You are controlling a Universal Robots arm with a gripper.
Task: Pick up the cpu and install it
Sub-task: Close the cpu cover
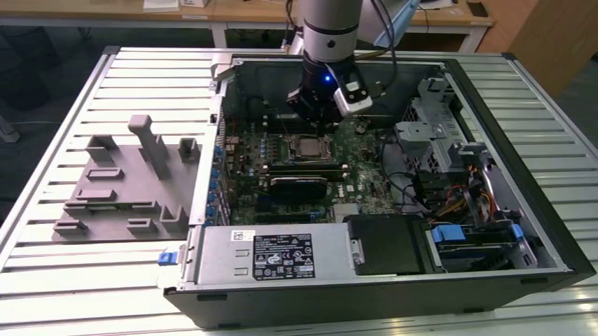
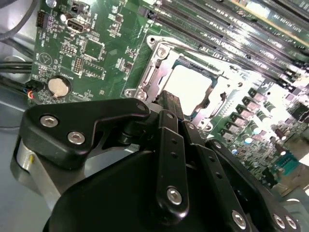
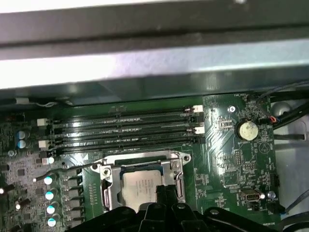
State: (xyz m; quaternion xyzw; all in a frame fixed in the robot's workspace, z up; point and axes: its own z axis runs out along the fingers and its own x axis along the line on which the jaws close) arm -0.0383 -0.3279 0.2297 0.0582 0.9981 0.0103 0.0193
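- Your cpu (image 3: 142, 183) already lies flat in the metal-framed socket (image 3: 107, 181) on the motherboard (image 1: 360, 185), inside the open computer case (image 1: 280, 301). The pick-up and placing look done.
- Your pincer (image 3: 162, 191) hovers just over the cpu's edge. Its tips look drawn together with nothing between them.
- In the second wrist view the socket frame seems to sit around the chip, but you cannot tell from here whether it is latched. That may be what is left.
- The grey tray (image 1: 112, 189) with upright posts stands near the exterior view's left edge of the slatted surface (image 1: 56, 280), and I see no chip on it.
- The case takes up the exterior view's right half of the surface, reaching its near edge.
- Beyond the far edge you have wooden desks (image 1: 243, 10) and dark floor.
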